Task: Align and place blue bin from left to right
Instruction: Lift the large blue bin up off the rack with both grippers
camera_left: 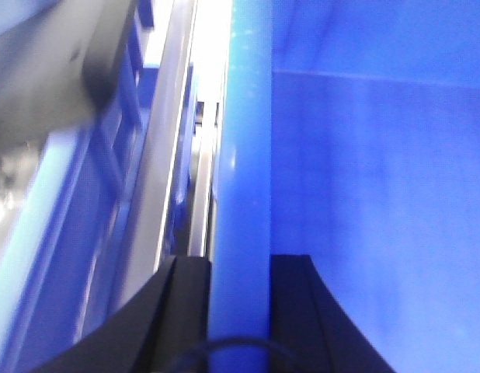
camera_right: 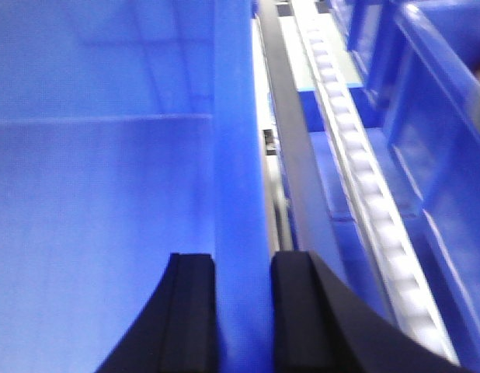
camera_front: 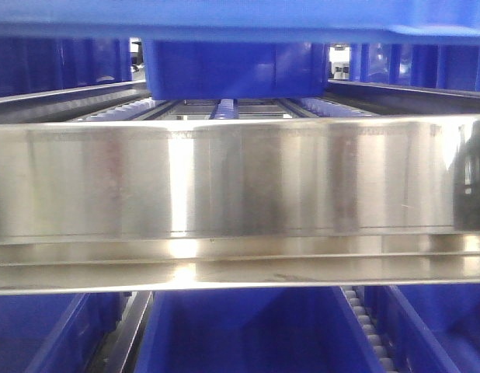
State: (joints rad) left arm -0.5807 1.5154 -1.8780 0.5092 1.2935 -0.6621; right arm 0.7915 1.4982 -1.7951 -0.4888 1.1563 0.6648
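The blue bin [camera_front: 232, 68] is held up above the steel rail, its lower edge crossing the top of the front view. Its thick rim [camera_left: 241, 155] runs up the left wrist view, and my left gripper [camera_left: 240, 268] is shut on that rim, one black finger on each side. In the right wrist view the opposite rim [camera_right: 238, 155] runs upward between the black fingers of my right gripper [camera_right: 241, 264], which is shut on it. The bin's smooth inner wall [camera_right: 100, 194] fills the left of that view. Neither gripper shows in the front view.
A shiny steel rail [camera_front: 240, 179] crosses the front view. Roller tracks [camera_right: 356, 163] run beside the bin on the right. More blue bins stand on both sides [camera_front: 38, 66] [camera_right: 442, 116] and on the shelf below [camera_front: 240, 334]. A metal shelf rail [camera_left: 166, 155] runs left of the bin.
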